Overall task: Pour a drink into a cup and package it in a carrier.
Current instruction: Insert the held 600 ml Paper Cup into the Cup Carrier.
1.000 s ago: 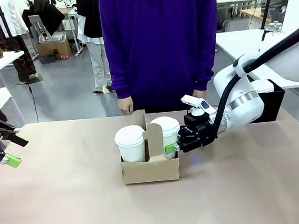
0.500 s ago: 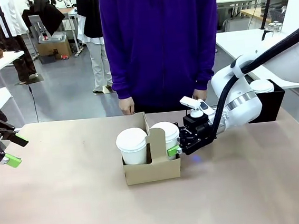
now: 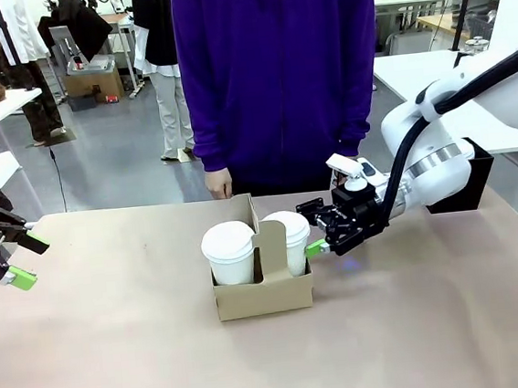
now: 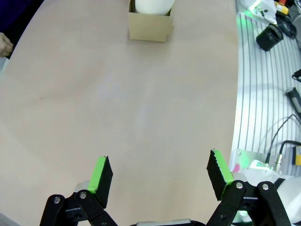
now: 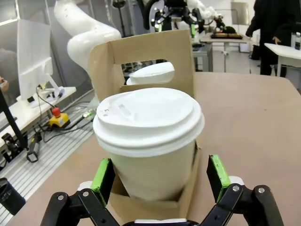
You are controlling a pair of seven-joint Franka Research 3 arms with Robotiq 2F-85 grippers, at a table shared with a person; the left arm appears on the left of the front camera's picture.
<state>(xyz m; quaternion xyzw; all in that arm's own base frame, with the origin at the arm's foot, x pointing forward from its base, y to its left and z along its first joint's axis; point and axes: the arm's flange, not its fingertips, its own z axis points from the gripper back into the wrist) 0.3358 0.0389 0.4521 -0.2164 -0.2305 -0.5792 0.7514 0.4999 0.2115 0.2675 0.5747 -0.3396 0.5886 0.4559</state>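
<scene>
While a person (image 3: 279, 73) in a purple top stands at 12 o'clock of the table (image 3: 146, 352), the carrier (image 3: 263, 290) sits mid-table holding two lidded cups, the right cup (image 3: 288, 239) at its 3 o'clock side. Right gripper (image 3: 316, 234) hangs just at 3 o'clock of that cup, jaws spread, gripping nothing. Left gripper (image 3: 22, 261) at 9 o'clock, jaws wide, empty.

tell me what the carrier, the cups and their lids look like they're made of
Carrier: brown cardboard, matte, with a cut edge and a punched handle slot showing in the right wrist view. Cups: probably white paper, smooth, dull walls. Lids: likely thin moulded plastic, white, with a slight sheen, raised rim and stepped edge.
</scene>
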